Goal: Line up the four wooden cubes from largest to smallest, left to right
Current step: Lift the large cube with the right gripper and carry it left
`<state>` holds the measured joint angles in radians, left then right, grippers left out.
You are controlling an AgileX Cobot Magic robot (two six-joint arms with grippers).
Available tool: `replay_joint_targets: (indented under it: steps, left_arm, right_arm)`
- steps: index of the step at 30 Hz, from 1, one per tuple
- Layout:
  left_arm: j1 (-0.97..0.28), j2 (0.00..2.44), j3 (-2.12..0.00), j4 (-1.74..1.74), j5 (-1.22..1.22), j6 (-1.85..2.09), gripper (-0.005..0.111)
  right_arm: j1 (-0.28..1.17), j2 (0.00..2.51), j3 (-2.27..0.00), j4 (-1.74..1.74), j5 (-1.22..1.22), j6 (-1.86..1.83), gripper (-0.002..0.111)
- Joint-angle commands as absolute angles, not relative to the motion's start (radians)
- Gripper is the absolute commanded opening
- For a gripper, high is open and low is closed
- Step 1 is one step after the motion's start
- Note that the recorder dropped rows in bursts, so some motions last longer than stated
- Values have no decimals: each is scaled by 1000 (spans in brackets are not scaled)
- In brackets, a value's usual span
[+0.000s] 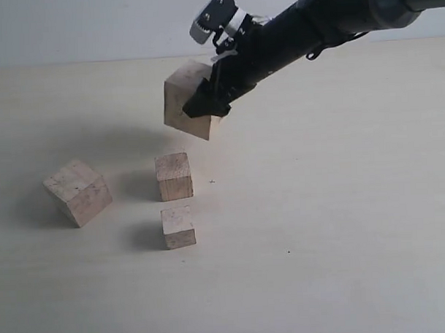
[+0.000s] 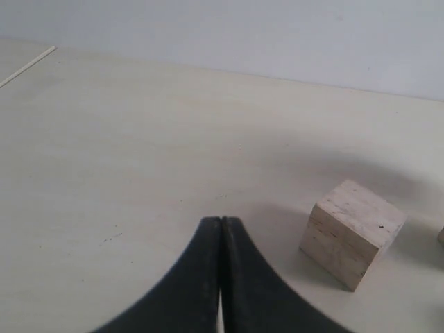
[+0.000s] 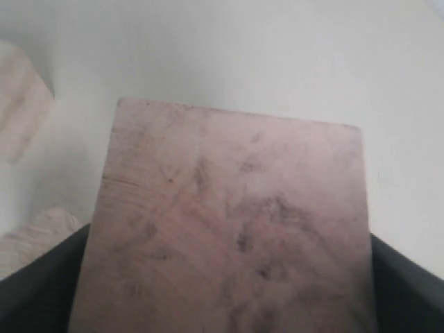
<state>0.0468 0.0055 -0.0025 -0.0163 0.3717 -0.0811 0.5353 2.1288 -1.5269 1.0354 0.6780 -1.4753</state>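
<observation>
We take the largest cube as our landmark. It hangs over the far side of the table, and the right gripper reaches it from above and from the right. In the right wrist view its dark fingers lie against two opposite sides of the cube with no gap showing, so we read the jaws as pinching it at a wide spread. The cube is already clear of the table.

The third cube lies just in front of the largest cube, and the smallest cube lies further out on the same line. The second-largest cube is in front of the largest cube and well to its left. The left gripper has its jaws pressed together on nothing. The exterior view does not show it, so we cannot place it against the largest cube.

We judge the hold to be the weak point. With the jaws spread this far, the fingers seem to catch only a narrow strip of plain wood, so the block could twist or slip out in the air. Carrying it left at low height could clip the third cube, and the second-largest cube lies close to the left end, where it has to go. Setting it down tilted could make it roll onto another face.
</observation>
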Motion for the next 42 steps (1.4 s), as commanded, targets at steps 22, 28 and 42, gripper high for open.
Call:
replay_joint_targets:
  steps: [22,28,42]
  left_arm:
    - [49,0,0,-22,359,-84,0]
    - [49,0,0,-22,359,-84,0]
    - [49,0,0,-22,359,-84,0]
  right_arm:
    - [874,2125,-1679,1387,807,-1827,0]
    - [912,2193,-1743,1394,772,-1805,0]
    - [947,2374,-1943,1463,775,-1805,0]
